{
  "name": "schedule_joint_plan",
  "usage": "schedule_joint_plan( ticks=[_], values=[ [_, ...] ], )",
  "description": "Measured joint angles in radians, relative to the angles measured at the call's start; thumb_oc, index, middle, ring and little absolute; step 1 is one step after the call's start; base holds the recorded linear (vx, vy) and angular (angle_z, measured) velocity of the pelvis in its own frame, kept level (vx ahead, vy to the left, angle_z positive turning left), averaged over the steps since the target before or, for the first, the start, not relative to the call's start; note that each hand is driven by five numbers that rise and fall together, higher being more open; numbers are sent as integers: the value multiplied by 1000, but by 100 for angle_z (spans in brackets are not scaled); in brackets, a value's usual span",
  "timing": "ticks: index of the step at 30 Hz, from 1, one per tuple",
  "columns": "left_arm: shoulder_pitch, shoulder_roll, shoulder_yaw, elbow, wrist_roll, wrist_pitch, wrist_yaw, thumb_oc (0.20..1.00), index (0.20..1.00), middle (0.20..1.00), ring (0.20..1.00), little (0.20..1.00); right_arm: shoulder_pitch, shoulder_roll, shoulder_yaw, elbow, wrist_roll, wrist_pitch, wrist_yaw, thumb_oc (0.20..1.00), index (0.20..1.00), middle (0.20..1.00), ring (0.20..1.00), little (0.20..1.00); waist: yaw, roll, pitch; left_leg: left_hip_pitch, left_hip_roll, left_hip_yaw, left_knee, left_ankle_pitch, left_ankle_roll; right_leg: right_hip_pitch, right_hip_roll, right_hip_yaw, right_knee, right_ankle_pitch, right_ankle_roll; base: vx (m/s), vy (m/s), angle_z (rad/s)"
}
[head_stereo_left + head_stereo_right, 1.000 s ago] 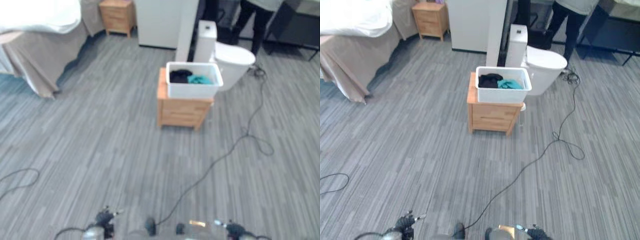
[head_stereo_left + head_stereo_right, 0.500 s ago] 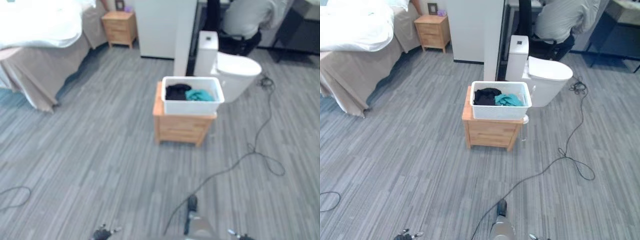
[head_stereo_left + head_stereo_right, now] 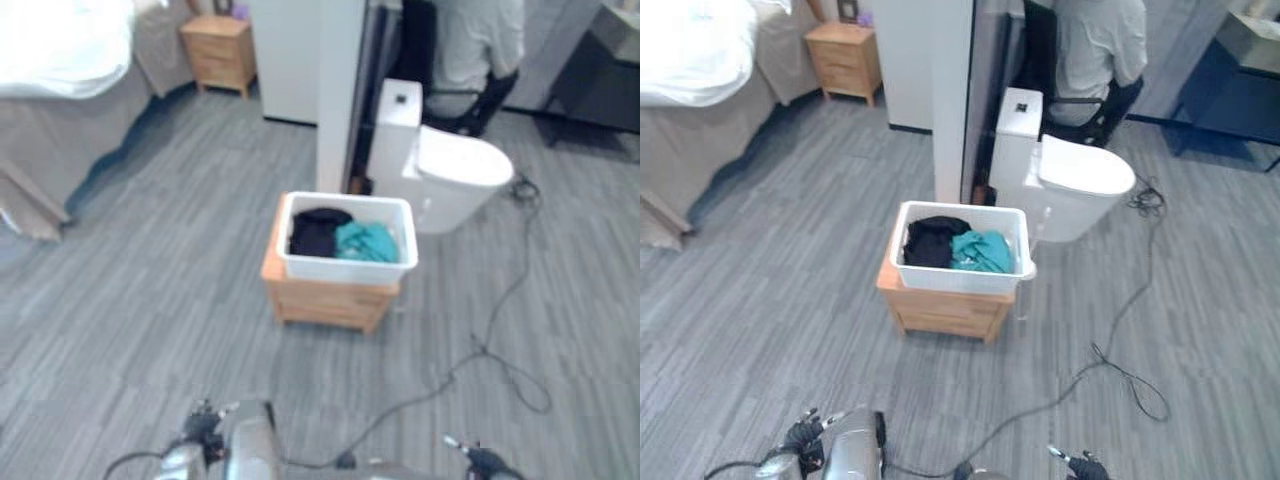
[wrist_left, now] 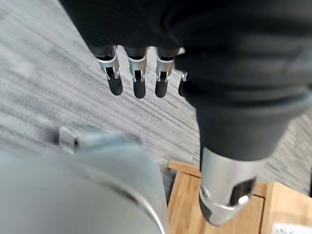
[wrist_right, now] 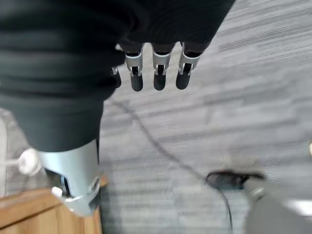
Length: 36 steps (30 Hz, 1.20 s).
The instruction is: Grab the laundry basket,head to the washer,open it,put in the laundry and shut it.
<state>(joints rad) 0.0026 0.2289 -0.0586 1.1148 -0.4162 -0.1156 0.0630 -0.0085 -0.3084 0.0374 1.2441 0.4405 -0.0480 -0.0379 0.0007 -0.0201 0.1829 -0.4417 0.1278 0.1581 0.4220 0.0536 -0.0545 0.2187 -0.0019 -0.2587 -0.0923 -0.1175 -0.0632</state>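
Sitting on a wooden nightstand (image 3: 325, 298) just before the toilet (image 3: 450, 185), the white laundry basket (image 3: 958, 274) is holding dark and teal clothes; stiff, light, best gripped at its rims. Left hand (image 4: 139, 80) and right hand (image 5: 156, 78) are hanging relaxed, empty.

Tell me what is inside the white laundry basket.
The white laundry basket, sitting on a small wooden nightstand, holds a black garment on its left side and a teal garment on its right. Anything beneath those clothes is covered, so nothing more can be made out.
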Motion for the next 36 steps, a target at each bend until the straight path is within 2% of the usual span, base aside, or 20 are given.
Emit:
schedule_joint_plan(
  ticks=[3, 4, 5, 6, 7, 9, 11, 12, 13, 15, 16, 17, 18, 20, 22, 23, 24, 30, 34, 36],
  values=[
    [15, -4, 0, 21, 1, 4, 0, 1000, 1000, 1000, 1000, 1000, -4, 5, 14, 34, -5, 1, -1, 1000, 1000, 1000, 1000, 1000, 7, -8, -1, 93, -121, -32, -279, 18, 19, 80, -9, 17, 7, -66, 54, 416, 86, -25],
    [17, -9, 0, 22, 1, 4, 0, 1000, 1000, 1000, 1000, 1000, -2, 0, 14, 46, -5, 2, -2, 1000, 1000, 1000, 1000, 1000, 13, -8, -3, 127, -138, -44, -325, 2, 30, 97, -8, 27, 7, -87, 68, 448, 126, -38],
    [33, 2, 13, 35, 1, 8, 1, 1000, 1000, 1000, 1000, 1000, -12, 12, 12, 69, -7, 4, -1, 1000, 1000, 1000, 1000, 1000, 25, -43, -6, 183, -169, -55, -350, 64, 100, 135, -23, 71, 15, -103, 87, 422, 124, -48],
    [36, 10, 11, 30, 1, 10, 0, 1000, 1000, 1000, 1000, 1000, -11, 19, -1, 67, -7, -2, 0, 1000, 1000, 1000, 1000, 1000, 26, -55, -11, 212, -173, -58, -354, 82, 121, 141, -31, 61, 48, -85, 105, 382, 128, -38],
    [36, 25, 8, 24, 1, 13, -2, 1000, 1000, 1000, 1000, 1000, -3, 29, -22, 76, -7, -2, 0, 1000, 1000, 1000, 1000, 1000, 25, -77, -17, 246, -185, -55, -351, 74, 124, 168, -45, 61, 60, -64, 99, 225, 110, -9],
    [39, 46, 32, -27, -2, 14, 2, 1000, 1000, 1000, 1000, 1000, 22, 34, -49, 82, -6, -3, 0, 1000, 1000, 1000, 1000, 1000, 39, -88, -34, 310, -195, -54, -367, 34, 134, 135, -70, 72, 217, -66, 98, 146, 92, -6],
    [45, 72, 34, -114, -11, 11, 2, 1000, 1000, 1000, 1000, 1000, 33, 33, -63, 78, -5, -4, 0, 1000, 1000, 1000, 1000, 1000, 42, -75, -36, 358, -185, -66, -412, 29, 136, 27, -72, 99, 449, -95, 137, 100, 12, 1],
    [5, 108, 29, -119, -20, -3, 5, 1000, 1000, 1000, 1000, 1000, 33, 30, -62, 78, -4, -2, -1, 1000, 1000, 1000, 1000, 1000, 49, -66, -35, 391, -187, -71, -453, 34, 118, -100, -81, 132, 559, -136, 164, 136, -50, -6],
    [-9, 111, 26, -117, -21, -4, 13, 1000, 1000, 1000, 1000, 1000, 20, 26, -63, 78, -4, -3, -1, 1000, 1000, 1000, 1000, 1000, 53, -53, -32, 403, -186, -61, -475, 40, 119, -157, -95, 105, 572, -154, 160, 142, -100, -8],
    [-33, 114, 29, -106, -23, -10, 26, 1000, 1000, 1000, 1000, 1000, 11, 21, -62, 76, -4, -2, -1, 1000, 1000, 1000, 1000, 1000, 50, -23, -21, 416, -185, -61, -485, 42, 117, -230, -117, 78, 505, -152, 154, 132, -100, 3],
    [-61, 101, 21, -83, -31, -9, 31, 1000, 1000, 1000, 1000, 1000, 16, 20, -64, 87, -4, 1, 0, 1000, 1000, 1000, 1000, 1000, 39, 13, -21, 434, -188, -80, -509, 33, 120, -277, -157, 26, 358, -100, 146, 147, -94, 38],
    [-61, 96, 21, -82, -35, -10, 32, 1000, 1000, 1000, 1000, 1000, 20, 25, -63, 88, -4, 5, 0, 1000, 1000, 1000, 1000, 1000, 31, 25, -14, 441, -191, -90, -506, 26, 129, -276, -173, 26, 299, -67, 153, 228, -120, 56],
    [-48, 91, 20, -87, -38, -14, 32, 1000, 1000, 1000, 1000, 1000, 40, 39, -66, 99, -3, 16, 2, 1000, 1000, 1000, 1000, 1000, 39, 27, -16, 467, -197, -92, -509, 6, 130, -273, -198, 25, 243, -14, 152, 172, -76, 34],
    [-9, 88, 21, -95, -38, -14, 33, 1000, 1000, 1000, 1000, 1000, 51, 47, -69, 123, -3, 24, 5, 1000, 1000, 1000, 1000, 1000, 48, 16, -35, 485, -201, -89, -507, -19, 126, -265, -211, 13, 211, 27, 158, 92, -45, -3],
    [63, 90, 21, -97, -38, -6, 32, 1000, 1000, 1000, 1000, 1000, 71, 47, -72, 126, -3, 28, 8, 1000, 1000, 1000, 1000, 1000, 52, -19, -64, 506, -216, -99, -508, -39, 109, -207, -209, -19, 112, 106, 153, 159, -103, 4],
    [75, 86, 20, -98, -38, -5, 31, 1000, 1000, 1000, 1000, 1000, 75, 47, -75, 132, -3, 30, 8, 1000, 1000, 1000, 1000, 1000, 52, -29, -70, 513, -217, -107, -506, -42, 105, -179, -205, -34, 65, 160, 156, 118, -82, 26],
    [96, 77, 16, -113, -39, -4, 29, 1000, 1000, 1000, 1000, 1000, 77, 46, -75, 147, -4, 31, 8, 1000, 1000, 1000, 1000, 1000, 55, -33, -74, 517, -209, -124, -507, -54, 87, -139, -192, -56, 15, 184, 165, 121, -89, 33],
    [145, 53, -42, -277, -38, 21, -12, 1000, 1000, 1000, 1000, 1000, 83, 7, -116, 164, -9, 58, 23, 1000, 1000, 1000, 1000, 1000, 60, -19, -80, 514, -166, -141, -483, -67, 69, -105, -145, -84, 5, 156, 136, 69, -52, 20],
    [188, 92, -46, -573, -46, 54, -56, 1000, 1000, 1000, 1000, 1000, 85, -41, -197, 234, -20, 98, 36, 1000, 1000, 1000, 1000, 1000, 60, 5, -78, 520, -158, -166, -492, -68, 66, -90, -134, -97, 2, 149, 128, 41, -28, 20],
    [213, 132, -33, -670, -59, 66, -72, 1000, 1000, 1000, 1000, 1000, 100, -59, -216, 235, -49, 118, 43, 1000, 1000, 1000, 1000, 1000, 61, 17, -74, 537, -160, -164, -520, -62, 59, -89, -138, -93, -2, 137, 140, 44, -24, -5]
  ],
)
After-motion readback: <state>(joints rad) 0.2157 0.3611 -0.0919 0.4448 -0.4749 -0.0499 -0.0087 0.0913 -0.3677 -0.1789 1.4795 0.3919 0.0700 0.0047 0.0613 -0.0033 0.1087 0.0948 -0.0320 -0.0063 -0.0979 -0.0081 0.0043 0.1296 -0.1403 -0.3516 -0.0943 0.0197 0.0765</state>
